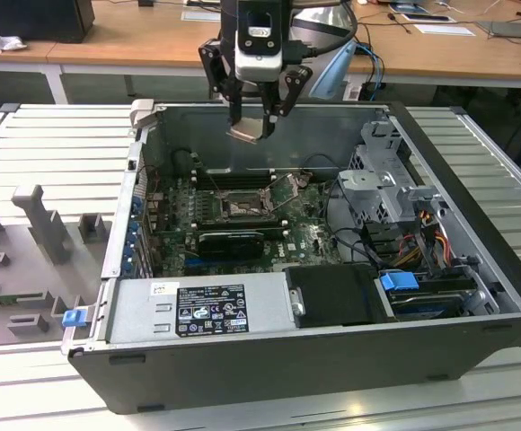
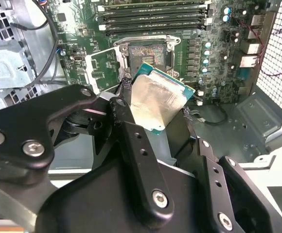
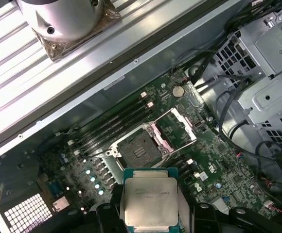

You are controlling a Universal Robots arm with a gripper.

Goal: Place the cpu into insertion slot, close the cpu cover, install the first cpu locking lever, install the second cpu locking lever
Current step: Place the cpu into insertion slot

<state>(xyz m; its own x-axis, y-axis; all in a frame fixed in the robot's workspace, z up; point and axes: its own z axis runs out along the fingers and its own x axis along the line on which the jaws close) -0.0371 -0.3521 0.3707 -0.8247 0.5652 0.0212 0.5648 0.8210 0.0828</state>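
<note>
Silver-grey and flat, the cpu (image 3: pixel 150 201) is clamped by its edges in the gripper (image 1: pixel 253 124) and looks a little tilted in the exterior view. It hangs in the air over the open computer case (image 1: pixel 332 364) (well clear of the green board (image 1: pixel 310 238)). The insertion slot (image 1: pixel 241 208) lies at about six o'clock from the chip, bare, with the cpu cover (image 1: pixel 289 187) flipped up at the slot's two o'clock.
</note>
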